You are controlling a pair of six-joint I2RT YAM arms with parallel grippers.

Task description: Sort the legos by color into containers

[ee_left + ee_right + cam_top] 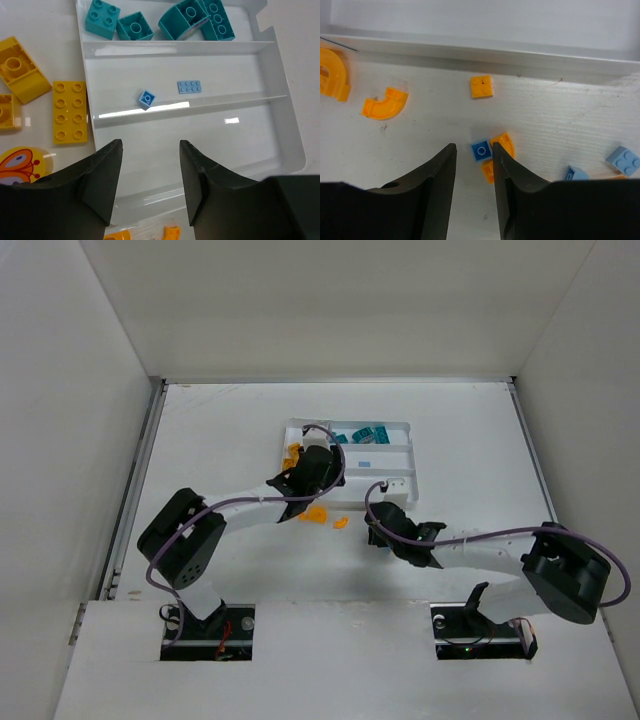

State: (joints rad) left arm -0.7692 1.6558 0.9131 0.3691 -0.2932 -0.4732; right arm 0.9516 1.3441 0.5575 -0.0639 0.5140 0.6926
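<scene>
Light-blue plate lengthwise along tray section, left hand half-open empty, right hand narrow empty

I can read no text, brand or number anywhere; my only marking is a butterfly printed on a round yellow piece.

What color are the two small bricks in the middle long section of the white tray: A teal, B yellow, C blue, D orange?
C: the square brick and the flat brick in the tray's middle section are both blue; the teal bricks sit one section over.
</scene>
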